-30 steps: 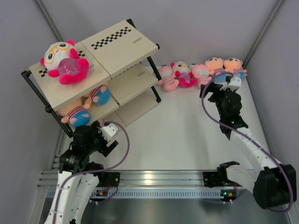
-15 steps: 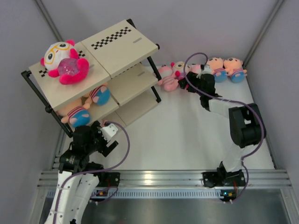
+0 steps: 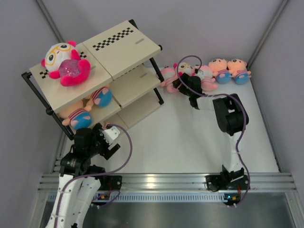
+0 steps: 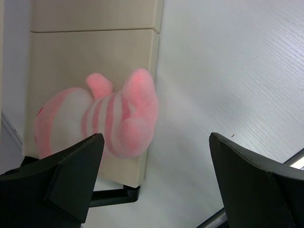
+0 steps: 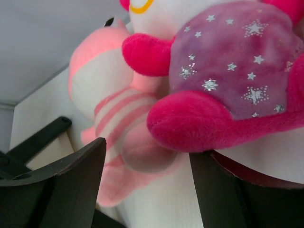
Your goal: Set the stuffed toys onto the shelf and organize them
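The shelf stands at the far left. A white-headed hot-pink toy lies on its top board, and two peach-faced toys lie on the middle tier. More toys lie in a row at the back: a pale pink one, a hot-pink one, another pale pink one and two peach-faced ones. My right gripper is open at the hot-pink toy, with the pale pink toy's foot between the fingers. My left gripper is open and empty, facing a pink striped toy on a low board.
Grey walls enclose the white table on three sides. The shelf's black frame leg stands close to the left end of the toy row. A metal rail runs along the near edge.
My right arm has swung left along the back row, from the peach-faced toys to the hot-pink and pale pink ones. The left arm has not moved.
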`<state>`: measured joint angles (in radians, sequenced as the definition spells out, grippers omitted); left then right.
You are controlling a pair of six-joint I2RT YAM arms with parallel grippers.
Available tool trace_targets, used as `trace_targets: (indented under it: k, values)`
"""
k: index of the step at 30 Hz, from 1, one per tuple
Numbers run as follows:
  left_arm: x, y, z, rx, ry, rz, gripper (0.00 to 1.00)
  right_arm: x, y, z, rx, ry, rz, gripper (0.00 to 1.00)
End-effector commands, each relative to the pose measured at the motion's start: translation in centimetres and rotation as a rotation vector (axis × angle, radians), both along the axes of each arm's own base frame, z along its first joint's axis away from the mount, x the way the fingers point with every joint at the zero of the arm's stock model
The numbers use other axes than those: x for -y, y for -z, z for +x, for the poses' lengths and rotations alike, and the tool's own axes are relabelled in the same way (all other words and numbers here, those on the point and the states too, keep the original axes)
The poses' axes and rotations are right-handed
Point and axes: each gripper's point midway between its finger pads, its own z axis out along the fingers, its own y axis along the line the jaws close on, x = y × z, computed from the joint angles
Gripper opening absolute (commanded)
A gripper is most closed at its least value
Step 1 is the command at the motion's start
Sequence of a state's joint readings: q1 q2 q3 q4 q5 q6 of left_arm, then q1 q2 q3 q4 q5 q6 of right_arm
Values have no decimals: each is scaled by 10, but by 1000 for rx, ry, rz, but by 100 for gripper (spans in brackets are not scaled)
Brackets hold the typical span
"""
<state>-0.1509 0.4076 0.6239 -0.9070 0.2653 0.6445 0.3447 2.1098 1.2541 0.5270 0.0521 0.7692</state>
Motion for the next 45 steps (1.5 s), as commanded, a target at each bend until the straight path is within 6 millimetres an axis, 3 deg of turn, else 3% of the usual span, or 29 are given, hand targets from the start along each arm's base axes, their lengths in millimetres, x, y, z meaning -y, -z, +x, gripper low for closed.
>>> trace_targets:
  k: [1,3,4,5,8,11,12,14,15,16,17,18,20,21,22,23,24,26,27,29,30,33,34,40,42,44,45]
  values:
    - [2,1,0,4,19,-4,99,2,-7,21,21,121,26,71]
    - [2,1,0,1,18,-6,99,1,-8,27,26,123,30,59]
    - [2,1,0,-2,15,-5,99,0,-2,28,19,120,26,48]
    - [2,2,0,-8,9,-5,99,-1,-3,29,22,116,27,28]
    - [2,0,1,-16,-2,-3,99,1,-7,20,26,97,10,0]
    - [5,-8,-2,-17,9,-7,99,11,-29,2,72,94,-21,0]
    - [5,-7,-5,-30,13,-2,99,17,-57,-3,127,96,-36,0]
    - [5,-18,-7,-21,18,2,99,24,-63,-20,137,88,-72,0]
    - [4,-25,-13,-27,28,8,99,28,-91,-28,188,84,-79,0]
    - [5,-30,-15,-22,49,18,98,31,-99,-34,204,80,-86,0]
    - [4,-35,-17,-24,56,24,98,36,-95,-46,194,76,-103,0]
    - [4,-45,-18,-7,61,27,99,39,-122,-56,247,71,-107,0]
    - [1,-51,-25,-10,78,47,98,44,-125,-73,250,51,-132,0]
    - [0,-63,-27,26,90,58,99,47,-147,-83,292,41,-136,0]
    - [-1,-65,-31,27,94,64,99,48,-153,-89,302,30,-141,0]
    - [-2,-71,-34,48,98,63,99,49,-149,-97,284,15,-156,0]
    - [-2,-85,-38,95,99,54,98,48,-166,-108,320,-13,-150,0]
    - [0,-99,-46,134,116,36,99,46,-164,-124,303,-54,-164,0]
    - [-1,-117,-53,195,115,22,99,46,-179,-135,334,-70,-169,0]
    - [-2,-137,-62,263,102,-8,99,40,-180,-152,339,-108,-202,0]
    - [-3,-158,-72,343,95,-36,99,42,-190,-163,368,-118,-243,0]
    - [-5,-188,-99,473,89,-97,99,22,-191,-196,403,-206,-300,0]
    - [-6,-193,-104,497,75,-110,98,8,-183,-209,396,-259,-302,0]
    - [-19,-187,-122,573,-50,-140,99,-35,-154,-259,340,-420,-247,0]
    - [-24,-179,-124,580,-107,-143,99,-52,-148,-267,337,-468,-207,0]
    - [-30,-171,-121,581,-162,-125,98,-75,-154,-279,377,-533,-147,0]
    - [-33,-169,-121,583,-183,-121,99,-85,-147,-279,367,-553,-139,0]
